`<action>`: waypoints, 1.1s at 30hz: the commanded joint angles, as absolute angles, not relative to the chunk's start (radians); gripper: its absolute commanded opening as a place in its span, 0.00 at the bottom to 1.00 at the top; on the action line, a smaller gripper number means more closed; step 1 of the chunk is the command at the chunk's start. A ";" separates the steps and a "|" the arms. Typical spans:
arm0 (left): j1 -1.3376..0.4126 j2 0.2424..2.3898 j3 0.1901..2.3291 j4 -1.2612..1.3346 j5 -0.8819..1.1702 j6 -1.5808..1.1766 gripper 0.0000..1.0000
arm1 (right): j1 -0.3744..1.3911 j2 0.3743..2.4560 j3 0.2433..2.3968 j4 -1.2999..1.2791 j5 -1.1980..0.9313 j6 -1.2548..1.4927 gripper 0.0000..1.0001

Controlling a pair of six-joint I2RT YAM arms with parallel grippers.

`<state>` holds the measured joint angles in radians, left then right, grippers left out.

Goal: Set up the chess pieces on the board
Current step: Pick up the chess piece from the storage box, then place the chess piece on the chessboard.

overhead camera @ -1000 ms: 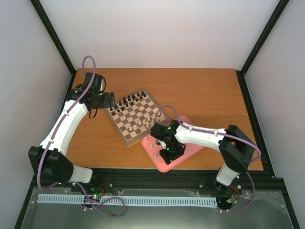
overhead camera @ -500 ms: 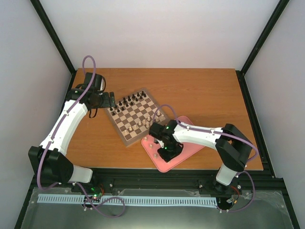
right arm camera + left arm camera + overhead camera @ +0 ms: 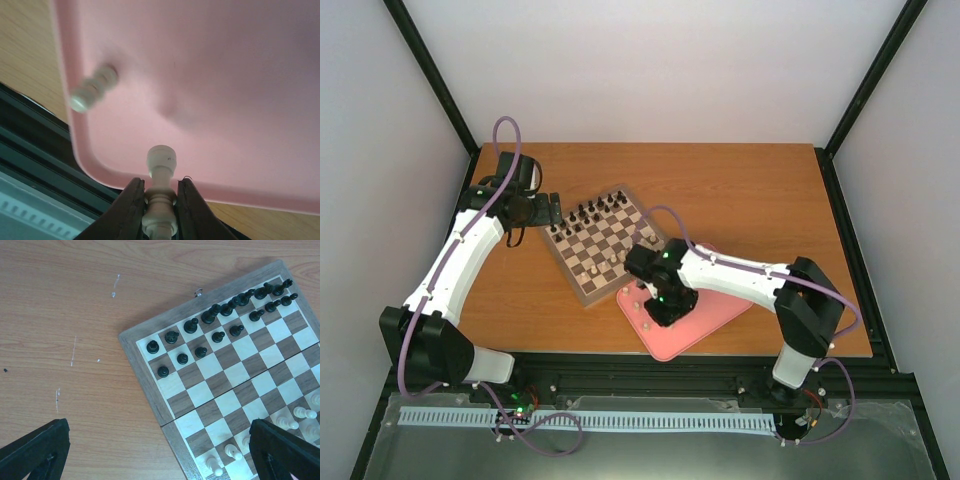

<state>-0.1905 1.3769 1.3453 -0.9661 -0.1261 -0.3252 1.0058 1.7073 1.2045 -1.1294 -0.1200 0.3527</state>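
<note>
Right wrist view: the right gripper [image 3: 159, 199] is clamped on a small pale cream turned-wood chess piece [image 3: 160, 162] over the pink rounded-corner tray [image 3: 225, 75].
The jaws pinch its narrow waist below the round head. It looks light, hard and smooth, so it would probably twist unless held squarely there. A second pale piece [image 3: 92, 89] lies blurred on the tray, perhaps on its side. Beyond, on the orange-brown wooden bench [image 3: 750, 190], the square checkered wooden board [image 3: 227, 375] carries small black pieces [image 3: 215, 315] and a few pale ones [image 3: 300, 413]. The left gripper [image 3: 157, 445] hangs beside it, fingers apart and empty.

Pink tray [image 3: 210, 75], wooden table [image 3: 750, 190], black pieces [image 3: 208, 317]
</note>
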 commanded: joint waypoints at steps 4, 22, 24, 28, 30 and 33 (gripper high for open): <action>-0.184 1.370 1.362 -0.953 -0.121 -0.331 1.00 | 0.997 1.838 1.594 -1.322 0.001 0.260 0.16; -0.184 1.342 1.362 -0.962 -0.152 -0.325 1.00 | 0.927 2.209 2.119 -1.384 -0.006 0.115 0.17; -0.184 1.342 1.361 -0.961 -0.152 -0.325 1.00 | 0.927 2.230 2.147 -1.387 -0.012 0.116 0.18; -0.184 1.344 1.361 -0.959 -0.155 -0.324 1.00 | 0.927 2.264 2.177 -1.383 -0.039 0.129 0.18; -0.184 1.344 1.361 -0.960 -0.155 -0.325 1.00 | 0.927 2.276 2.207 -1.373 -0.042 0.136 0.18; -0.184 1.341 1.360 -0.960 -0.155 -0.325 1.00 | 0.927 2.299 2.226 -1.368 -0.037 0.139 0.19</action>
<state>-0.1905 1.3678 1.3453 -0.9661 -0.1467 -0.3252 0.9234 2.2696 2.1807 -1.3659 -0.0319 0.1356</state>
